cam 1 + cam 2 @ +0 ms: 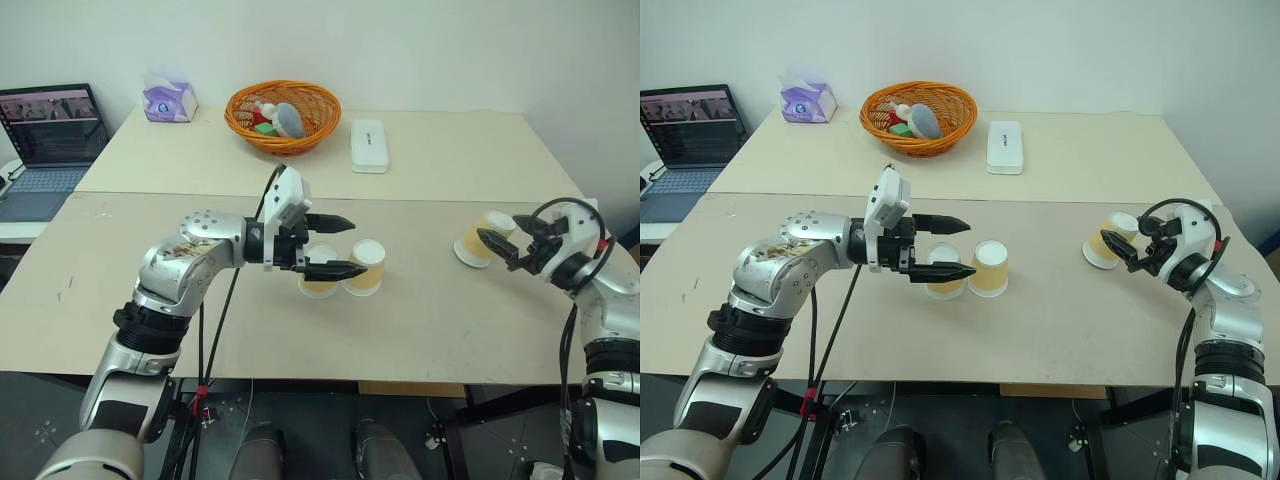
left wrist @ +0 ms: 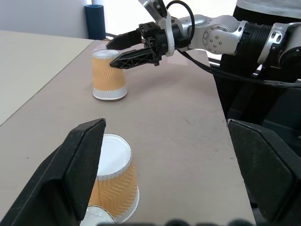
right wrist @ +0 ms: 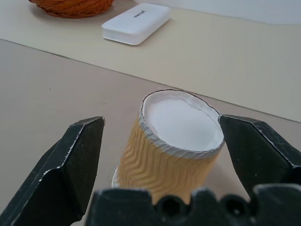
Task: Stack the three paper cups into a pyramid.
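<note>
Two paper cups (image 1: 320, 272) (image 1: 366, 268) stand upside down side by side at the table's middle, white bottoms up. My left gripper (image 1: 355, 245) hovers open over the left one, pointing to the right; one finger crosses in front of both cups. In the left wrist view the nearer cup (image 2: 115, 174) sits low between the wide fingers. The third cup (image 1: 476, 242) stands upside down at the right. My right gripper (image 1: 500, 233) is open, one finger on each side of its top; the right wrist view shows that cup (image 3: 174, 141) between the fingers, one fingertip (image 3: 235, 134) close to its bottom edge.
At the back of the table stand an orange wicker basket (image 1: 282, 115) with small items, a white box (image 1: 369, 146) and a purple tissue pack (image 1: 168, 100). A laptop (image 1: 45, 145) sits on a side surface at the far left. The table's right edge is close behind the third cup.
</note>
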Tool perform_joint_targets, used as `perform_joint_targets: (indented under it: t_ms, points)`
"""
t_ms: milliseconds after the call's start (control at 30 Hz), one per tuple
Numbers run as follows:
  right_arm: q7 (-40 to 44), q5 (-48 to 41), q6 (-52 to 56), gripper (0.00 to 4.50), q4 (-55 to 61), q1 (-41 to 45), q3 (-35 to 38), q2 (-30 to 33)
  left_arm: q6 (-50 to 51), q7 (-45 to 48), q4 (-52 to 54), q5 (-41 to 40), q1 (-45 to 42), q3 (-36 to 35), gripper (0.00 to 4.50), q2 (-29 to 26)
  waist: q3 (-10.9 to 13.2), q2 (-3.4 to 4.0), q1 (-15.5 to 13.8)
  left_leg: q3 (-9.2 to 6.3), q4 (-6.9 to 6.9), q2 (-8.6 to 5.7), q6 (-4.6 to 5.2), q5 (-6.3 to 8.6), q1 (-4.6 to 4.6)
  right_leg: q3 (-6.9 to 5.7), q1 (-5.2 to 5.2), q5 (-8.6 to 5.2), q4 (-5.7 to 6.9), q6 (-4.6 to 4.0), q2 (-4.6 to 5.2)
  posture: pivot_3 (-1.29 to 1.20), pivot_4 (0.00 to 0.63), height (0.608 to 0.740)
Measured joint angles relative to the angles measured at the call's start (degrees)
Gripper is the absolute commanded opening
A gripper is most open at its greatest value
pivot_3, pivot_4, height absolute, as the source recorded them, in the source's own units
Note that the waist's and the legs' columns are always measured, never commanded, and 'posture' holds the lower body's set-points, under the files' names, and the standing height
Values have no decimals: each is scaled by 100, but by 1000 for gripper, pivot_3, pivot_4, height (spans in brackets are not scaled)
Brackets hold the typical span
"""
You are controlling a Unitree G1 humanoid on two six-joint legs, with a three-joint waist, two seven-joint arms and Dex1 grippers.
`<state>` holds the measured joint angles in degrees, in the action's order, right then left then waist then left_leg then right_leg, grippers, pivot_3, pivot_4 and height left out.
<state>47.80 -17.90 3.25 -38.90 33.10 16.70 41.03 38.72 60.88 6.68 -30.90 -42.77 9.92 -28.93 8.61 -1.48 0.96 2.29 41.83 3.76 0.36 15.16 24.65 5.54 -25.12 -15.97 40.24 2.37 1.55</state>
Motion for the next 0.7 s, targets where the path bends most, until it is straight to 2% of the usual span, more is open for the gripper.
perform_joint_targets:
  t_ms: [700]
  points:
    - [269,-373,457,4500,724,-403,263,209,124,16,-114,-75,-2,-20,4398,149,1,2,-12,0,0,0,0,0,3,0,-1,0,-2,0,1,0,150,675]
